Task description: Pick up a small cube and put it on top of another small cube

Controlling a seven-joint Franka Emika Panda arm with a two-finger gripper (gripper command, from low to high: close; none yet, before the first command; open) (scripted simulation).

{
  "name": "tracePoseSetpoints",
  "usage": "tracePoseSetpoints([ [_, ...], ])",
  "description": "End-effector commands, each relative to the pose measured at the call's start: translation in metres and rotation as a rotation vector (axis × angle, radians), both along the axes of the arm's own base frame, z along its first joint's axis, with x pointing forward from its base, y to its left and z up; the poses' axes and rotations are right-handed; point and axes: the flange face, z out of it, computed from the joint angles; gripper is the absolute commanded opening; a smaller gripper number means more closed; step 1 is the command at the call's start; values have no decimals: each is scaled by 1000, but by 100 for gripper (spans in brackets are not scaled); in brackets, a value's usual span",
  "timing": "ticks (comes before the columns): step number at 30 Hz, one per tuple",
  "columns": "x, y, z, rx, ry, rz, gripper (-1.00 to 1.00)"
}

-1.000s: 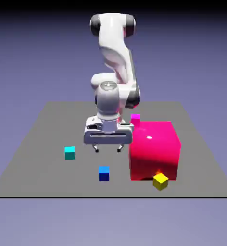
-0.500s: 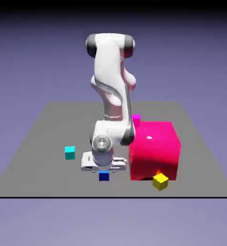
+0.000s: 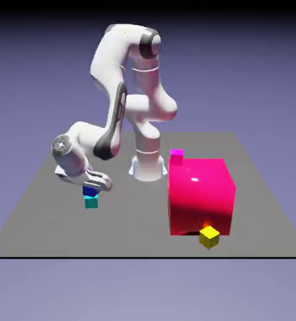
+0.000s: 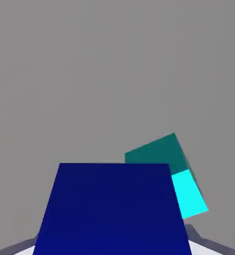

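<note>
The arm is bent down low toward the exterior view's left, and its gripper [image 3: 89, 187] is clenched around the blue cube [image 3: 89, 191], holding it just above the teal cube [image 3: 91, 202] on the grey table [image 3: 44, 213]. In the hand view the blue cube [image 4: 114, 209] fills the bottom, the teal cube [image 4: 181, 182] peeking out beyond it. The big red block [image 3: 200, 195], a yellow cube [image 3: 209, 236] and a pink cube [image 3: 176, 153] sit further to the exterior view's right.

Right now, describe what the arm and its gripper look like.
The arm is glossy white, built of rounded tubular links with dark grey bands at the joints and a grey round cap at the wrist. It rises from a white flared base. The gripper is white too. No cables or markings show.
</note>
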Motion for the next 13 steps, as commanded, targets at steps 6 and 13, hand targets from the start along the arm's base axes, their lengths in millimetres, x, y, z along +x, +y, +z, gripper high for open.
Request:
tracePoseSetpoints([
  [6, -23, 12, -63, -2, 1, 1, -100],
  [13, 0, 0, 0, -2, 1, 1, 100],
])
